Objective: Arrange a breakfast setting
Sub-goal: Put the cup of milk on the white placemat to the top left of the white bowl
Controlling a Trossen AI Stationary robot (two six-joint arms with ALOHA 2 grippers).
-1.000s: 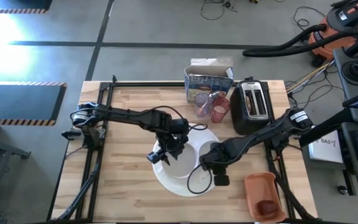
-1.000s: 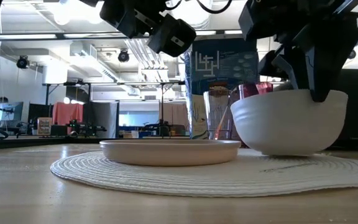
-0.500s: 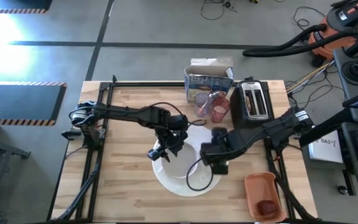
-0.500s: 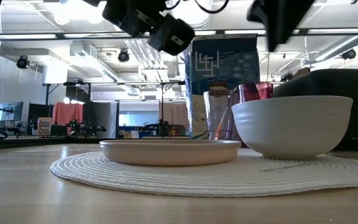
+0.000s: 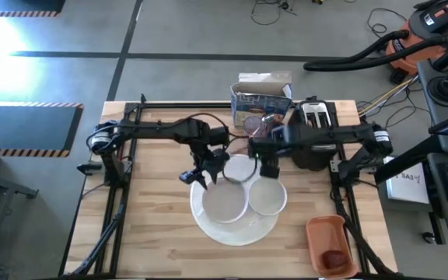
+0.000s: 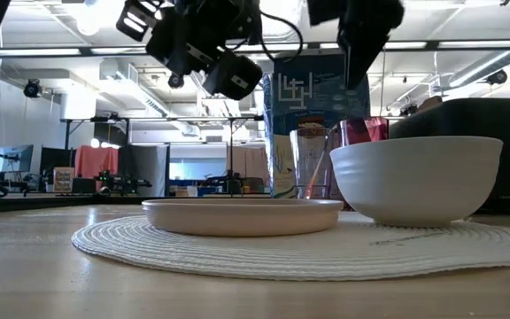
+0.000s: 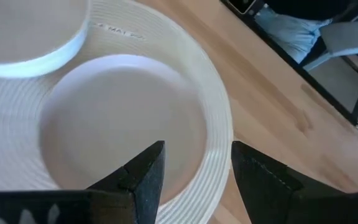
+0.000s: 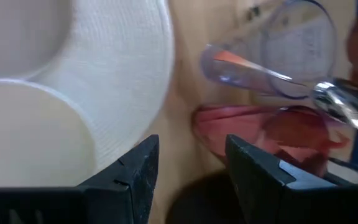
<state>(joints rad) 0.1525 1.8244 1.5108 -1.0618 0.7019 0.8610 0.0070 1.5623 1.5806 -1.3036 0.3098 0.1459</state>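
Note:
A round white plate [image 5: 225,204] and a small white bowl [image 5: 268,196] sit side by side on a woven white placemat [image 5: 236,229]. My left gripper [image 5: 208,176] hovers open above the plate's far left rim; its wrist view shows the plate [image 7: 120,121] below its fingers. My right gripper [image 5: 269,164] hangs open above the mat's far edge, between the bowl and the translucent pink cup [image 5: 275,138]. The pink cup [image 8: 260,134] stands on the table beside a clear cup [image 8: 272,59]. A dark red fruit [image 5: 334,257] lies in the orange tray.
A black toaster [image 5: 315,134] stands at the far right, a cereal box [image 5: 260,97] behind the cups. The orange tray [image 5: 327,241] sits at the near right corner. Bare wood lies to the left of the mat [image 5: 150,210].
My right gripper has let go of the bowl's rim, risen and swung toward the far edge and the cups; the bowl stays on the mat. My left gripper has moved a little toward the far edge over the plate.

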